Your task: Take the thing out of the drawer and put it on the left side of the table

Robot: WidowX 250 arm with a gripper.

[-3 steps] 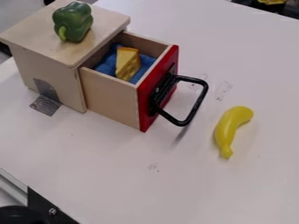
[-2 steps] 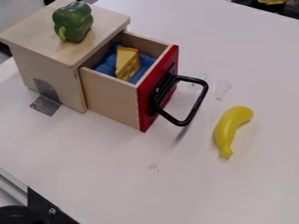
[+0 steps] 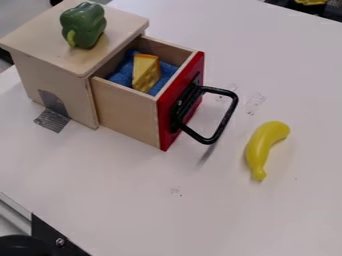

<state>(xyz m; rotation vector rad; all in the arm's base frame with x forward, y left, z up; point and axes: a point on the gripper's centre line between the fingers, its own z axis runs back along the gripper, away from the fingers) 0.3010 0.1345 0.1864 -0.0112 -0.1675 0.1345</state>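
Observation:
A wooden box [image 3: 59, 82] stands at the upper left of the white table [image 3: 133, 200], and its drawer [image 3: 127, 112] is pulled out toward the right. The drawer has a red front with a black loop handle [image 3: 230, 115]. Inside it a yellow cheese wedge [image 3: 145, 73] stands on a blue cloth [image 3: 121, 76], its narrow end toward the front of the view.
A green pepper [image 3: 83, 25] sits on the box's top. To the right of the handle a yellow banana [image 3: 262, 147] lies on the table. Tape [image 3: 51, 120] runs from the box's side onto the tabletop. A metal rail and black parts [image 3: 57, 240] fill the lower left corner.

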